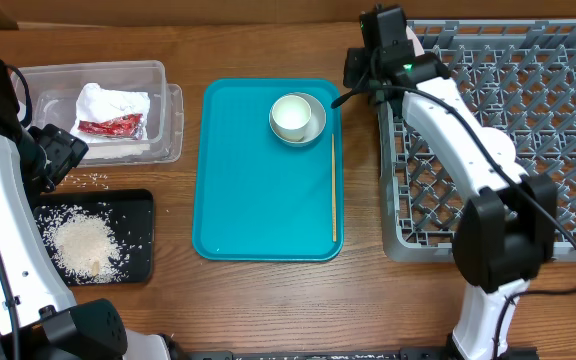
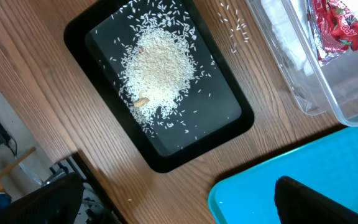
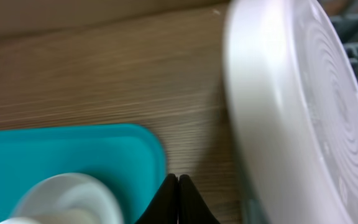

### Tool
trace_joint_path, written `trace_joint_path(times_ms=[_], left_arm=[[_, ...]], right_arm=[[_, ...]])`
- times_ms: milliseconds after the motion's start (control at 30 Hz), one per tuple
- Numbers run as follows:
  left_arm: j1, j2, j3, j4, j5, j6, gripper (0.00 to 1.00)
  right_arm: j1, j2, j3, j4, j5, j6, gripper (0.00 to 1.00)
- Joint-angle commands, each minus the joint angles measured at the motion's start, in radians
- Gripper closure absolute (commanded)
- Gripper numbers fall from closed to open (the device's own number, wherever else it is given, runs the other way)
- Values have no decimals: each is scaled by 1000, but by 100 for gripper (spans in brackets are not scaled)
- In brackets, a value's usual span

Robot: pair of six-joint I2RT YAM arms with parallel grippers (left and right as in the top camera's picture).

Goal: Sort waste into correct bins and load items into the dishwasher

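Beside the plate [image 3: 291,106] at the rack [image 1: 548,150] edge, right jaws closed, empty. Near the black tray [image 2: 222,115], left jaws wide open.

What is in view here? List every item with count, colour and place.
tub: one, clear, far left
napkin: one, white, in tub
wrapper: one, red, on napkin
black tray: one, near left
rice: white pile in black tray, stray grains on table
teal tray: one, centre
bowl: one, grey-green, on teal tray
cup: one, white, inside bowl
chopstick: one seen, wooden, teal tray's right edge
rack: one, grey, right
plate: one, pale, on edge by rack
left end effector: open
right end effector: shut, empty
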Motion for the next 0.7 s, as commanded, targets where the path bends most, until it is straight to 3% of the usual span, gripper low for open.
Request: trace_joint_path(times_ms=[0, 667], left_arm=[[3, 6, 0, 2, -3, 19, 0], [3, 6, 0, 2, -3, 19, 0]], right_arm=[[-30, 14, 6, 18, 105, 31, 96], [-83, 12, 203, -171, 354, 31, 95]])
